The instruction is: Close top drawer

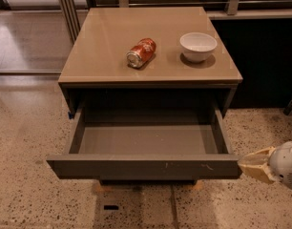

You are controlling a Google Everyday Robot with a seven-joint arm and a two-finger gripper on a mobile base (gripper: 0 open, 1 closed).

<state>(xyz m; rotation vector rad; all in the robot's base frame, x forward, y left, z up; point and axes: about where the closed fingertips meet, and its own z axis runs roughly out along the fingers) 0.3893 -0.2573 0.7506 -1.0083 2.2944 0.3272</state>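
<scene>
The top drawer (143, 166) of a tan cabinet stands pulled far out toward me. Its front is a flat dark grey-brown panel with small white scuff marks right of centre, and its grey inside holds nothing. My gripper (251, 164) comes in from the right edge at the height of the drawer front. Its pale tan tip sits right at the front's right end, touching it or nearly so. The white wrist body is behind it at the frame's edge.
On the cabinet top (108, 46) lie a red soda can (141, 52) on its side and a white bowl (198, 46). A dark wall panel (265, 61) stands to the right. Speckled floor (26, 137) surrounds the cabinet.
</scene>
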